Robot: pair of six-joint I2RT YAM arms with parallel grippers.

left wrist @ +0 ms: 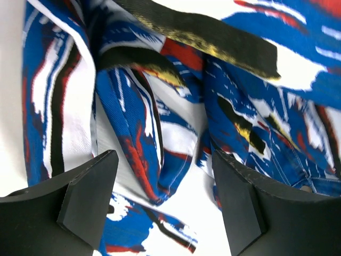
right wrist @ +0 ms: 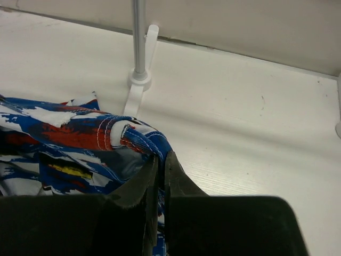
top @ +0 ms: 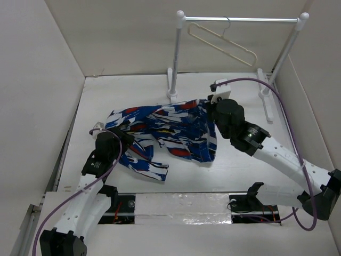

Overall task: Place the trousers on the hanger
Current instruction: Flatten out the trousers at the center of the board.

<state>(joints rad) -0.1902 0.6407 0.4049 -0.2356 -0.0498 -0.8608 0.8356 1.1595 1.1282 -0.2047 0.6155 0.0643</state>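
A white 2-post rail stand [top: 266, 20] stands at the white table's [top: 133, 93] far side, by the back wall [top: 117, 32]. A silvery strip [top: 181, 205] lines the near edge.

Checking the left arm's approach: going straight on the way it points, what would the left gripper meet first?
The trousers: a fold of fabric lies dead ahead between the open fingers of the left gripper; depth unclear.
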